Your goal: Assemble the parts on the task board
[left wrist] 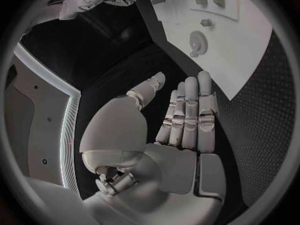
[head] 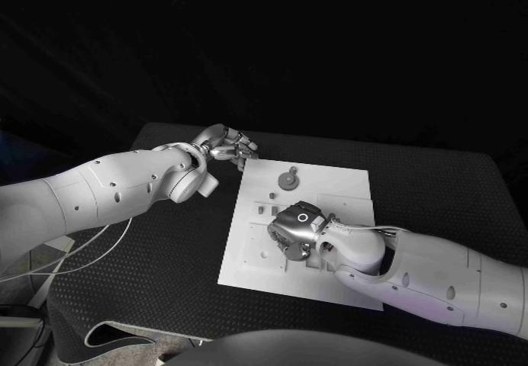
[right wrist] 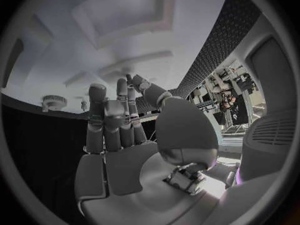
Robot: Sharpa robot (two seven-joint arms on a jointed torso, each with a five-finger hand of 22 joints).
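A white rectangular task board (head: pixel 330 191) lies mid-way on the black textured tabletop (head: pixel 440 191), a round grey toothed part (head: pixel 288 181) on its far portion. The left hand (head: pixel 226 146) hangs just beyond the board's far corner, fingers (left wrist: pixel 187 110) straight, spread, gripping nothing. The right hand (head: pixel 297 229) hovers over the board's middle, fingers (right wrist: pixel 112 120) extended, empty.

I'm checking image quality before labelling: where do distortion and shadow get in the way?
Head view: straight lines, dark surroundings, task board brightly lit. Left wrist view: fisheye bends the board's edges; left hand sharp. Right wrist view: right hand shades the board beneath; the gear looks soft.
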